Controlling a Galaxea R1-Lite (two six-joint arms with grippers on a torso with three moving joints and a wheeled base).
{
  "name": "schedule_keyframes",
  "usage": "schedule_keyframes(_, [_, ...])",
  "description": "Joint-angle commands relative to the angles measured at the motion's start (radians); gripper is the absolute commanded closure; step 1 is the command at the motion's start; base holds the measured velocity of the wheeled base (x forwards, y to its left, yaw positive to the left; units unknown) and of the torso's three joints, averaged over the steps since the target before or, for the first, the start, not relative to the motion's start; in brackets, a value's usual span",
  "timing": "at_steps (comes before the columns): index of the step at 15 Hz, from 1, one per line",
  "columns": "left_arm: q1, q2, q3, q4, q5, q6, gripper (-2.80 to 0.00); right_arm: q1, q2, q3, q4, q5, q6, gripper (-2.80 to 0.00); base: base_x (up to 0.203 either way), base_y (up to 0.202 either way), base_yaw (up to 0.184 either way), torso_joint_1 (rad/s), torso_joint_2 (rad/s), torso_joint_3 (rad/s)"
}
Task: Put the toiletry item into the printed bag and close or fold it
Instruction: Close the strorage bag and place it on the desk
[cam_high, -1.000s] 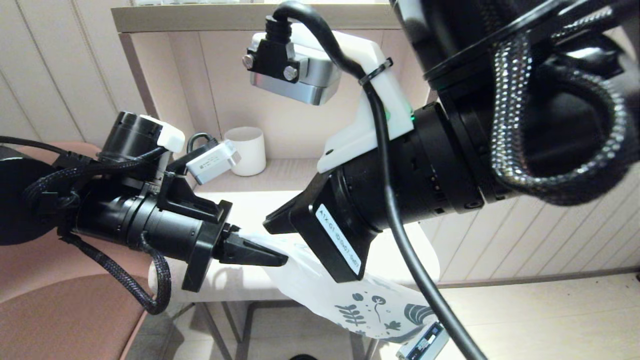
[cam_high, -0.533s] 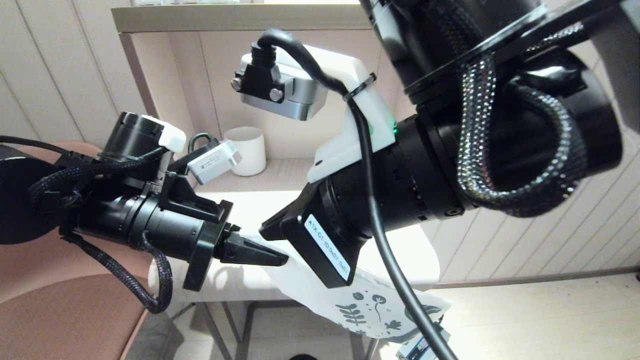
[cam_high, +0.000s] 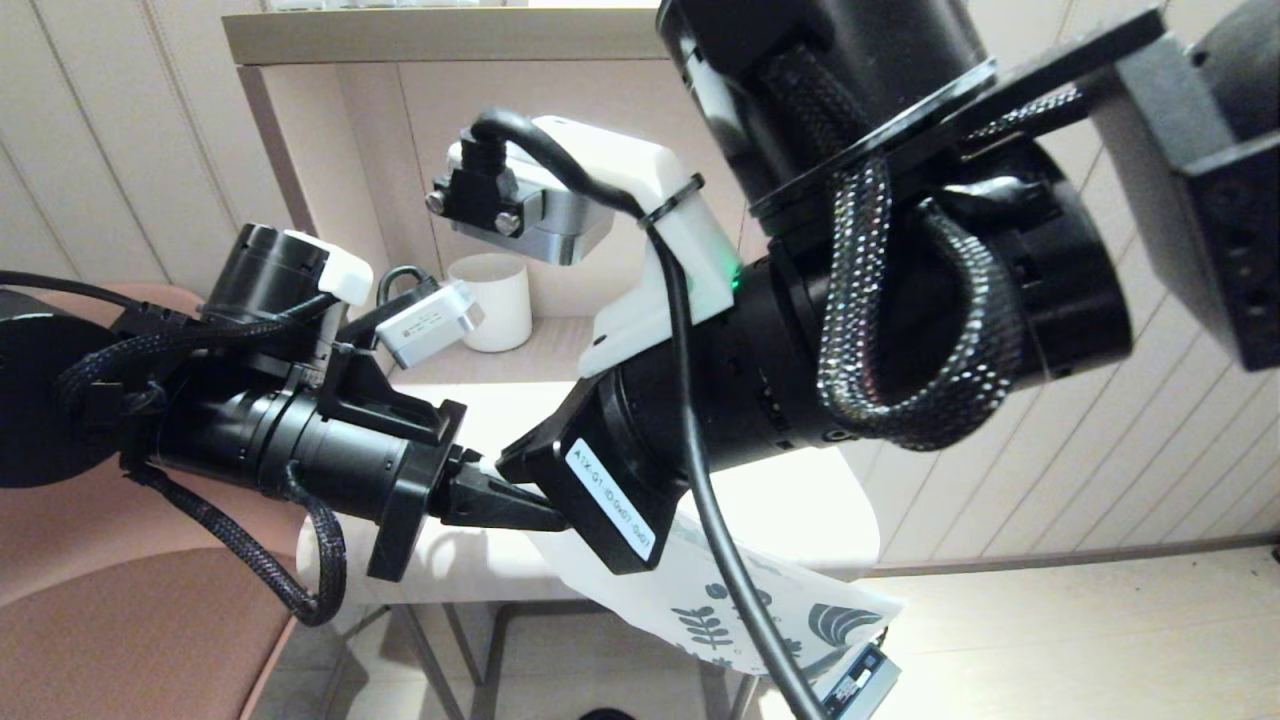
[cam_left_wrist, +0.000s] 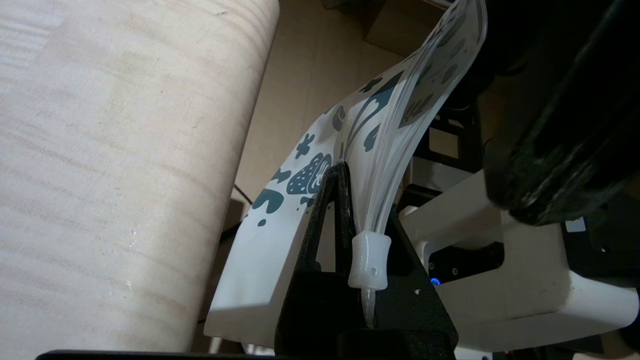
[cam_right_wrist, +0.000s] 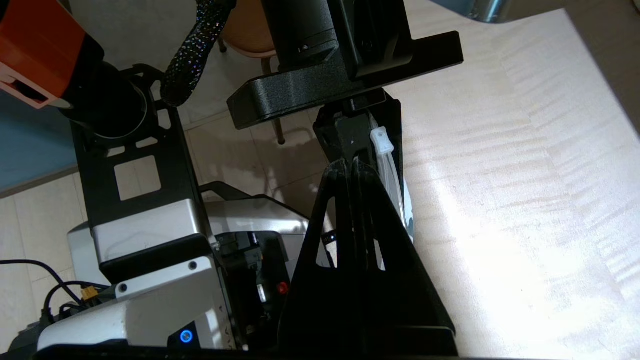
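The printed bag (cam_high: 745, 600) hangs off the table's front edge with its teal leaf prints low. My left gripper (cam_high: 535, 512) is shut on its top edge, just past the white slider (cam_left_wrist: 370, 260); the bag (cam_left_wrist: 280, 210) curves away from the fingers. My right gripper (cam_right_wrist: 352, 167) is shut, with its tips right at the left gripper's fingers (cam_right_wrist: 350, 132). The bag's edge (cam_right_wrist: 390, 170) runs alongside it and nothing shows between its fingers. In the head view the right wrist hides those fingers. The comb is not visible.
A white mug (cam_high: 497, 300) stands at the back of the pale table (cam_high: 810, 500), under a shelf. A brown chair (cam_high: 130, 620) is at the left. The robot's base (cam_right_wrist: 145, 235) lies below the table edge.
My right arm has moved left along the bag toward the left gripper and now covers more of the bag. The left arm has stayed still.
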Motion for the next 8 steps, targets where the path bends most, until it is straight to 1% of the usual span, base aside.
schedule_keyframes(1, [0.0,0.0,0.0,0.001,-0.005,0.002,0.0,0.0,0.035,-0.001,-0.011,0.002,-0.006,0.0,0.0,0.0,0.0,0.0,0.0,0.0])
schedule_keyframes(6, [0.0,0.0,0.0,0.001,-0.005,0.002,0.0,-0.002,0.035,0.001,-0.045,0.0,-0.009,0.0,0.0,0.0,0.0,0.0,0.0,0.0])
schedule_keyframes(8, [0.0,0.0,0.0,0.001,-0.005,0.002,0.0,-0.002,0.03,0.001,-0.035,0.002,-0.012,0.0,0.0,0.0,0.0,0.0,0.0,0.0])
